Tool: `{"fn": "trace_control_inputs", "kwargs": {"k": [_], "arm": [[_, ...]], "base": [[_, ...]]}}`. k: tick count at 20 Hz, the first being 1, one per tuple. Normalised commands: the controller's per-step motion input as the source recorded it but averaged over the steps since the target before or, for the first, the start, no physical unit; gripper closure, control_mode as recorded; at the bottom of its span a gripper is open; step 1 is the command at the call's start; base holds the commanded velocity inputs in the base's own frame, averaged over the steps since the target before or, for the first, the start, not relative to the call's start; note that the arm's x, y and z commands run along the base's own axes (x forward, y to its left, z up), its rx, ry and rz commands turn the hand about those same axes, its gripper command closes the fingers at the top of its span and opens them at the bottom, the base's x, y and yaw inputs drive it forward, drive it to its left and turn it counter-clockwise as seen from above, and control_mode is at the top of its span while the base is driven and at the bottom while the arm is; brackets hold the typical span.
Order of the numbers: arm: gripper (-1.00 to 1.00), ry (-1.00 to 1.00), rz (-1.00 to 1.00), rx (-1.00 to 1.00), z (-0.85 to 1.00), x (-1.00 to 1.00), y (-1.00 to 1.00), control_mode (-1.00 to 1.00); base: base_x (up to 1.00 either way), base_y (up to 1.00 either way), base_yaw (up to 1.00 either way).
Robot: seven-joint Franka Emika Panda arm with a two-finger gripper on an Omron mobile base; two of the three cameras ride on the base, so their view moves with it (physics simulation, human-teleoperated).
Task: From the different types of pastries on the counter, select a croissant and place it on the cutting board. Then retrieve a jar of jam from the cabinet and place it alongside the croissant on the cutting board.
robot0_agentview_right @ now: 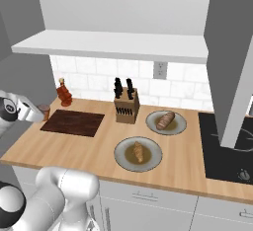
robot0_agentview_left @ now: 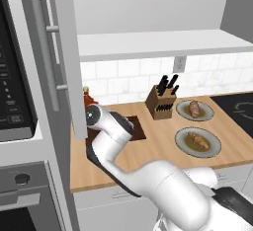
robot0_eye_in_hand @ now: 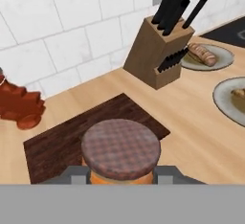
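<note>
Jar of jam (robot0_eye_in_hand: 120, 152), dark-lidded and orange-sided, sits clasped between the two fingertips of the gripper (robot0_eye_in_hand: 121, 174), above the near edge of the cutting board (robot0_eye_in_hand: 57, 146). Beyond the board stand a reddish bottle (robot0_eye_in_hand: 19, 104) and a knife block (robot0_eye_in_hand: 160, 50). Farther off, the croissant (robot0_agentview_right: 139, 152) lies on a round plate (robot0_agentview_right: 123, 158) on the counter (robot0_agentview_right: 74, 148).
</note>
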Motion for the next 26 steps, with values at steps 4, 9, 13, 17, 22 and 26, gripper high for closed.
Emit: {"fn": "trace_control_inputs", "kwargs": {"k": [4,9,13,17,22,26], "arm": [[1.0,0.02,0.0,0.01,-0.29,0.0,0.01,-1.0],[1.0,0.02,0.0,0.01,-0.22,0.03,0.0,-1.0],[1.0,-0.03,0.0,0.01,-0.01,0.41,-0.03,-1.0],[1.0,-0.03,0.0,0.0,-0.08,0.13,0.0,-1.0],[1.0,0.06,0.0,-0.01,-0.3,0.08,0.0,-1.0],[1.0,0.05,0.0,-0.01,-0.34,0.19,0.0,-1.0]], "base": [[0.0,0.0,0.0],[0.0,0.0,0.0],[0.0,0.0,0.0],[0.0,0.0,0.0],[0.0,0.0,0.0],[0.0,0.0,0.0]]}}
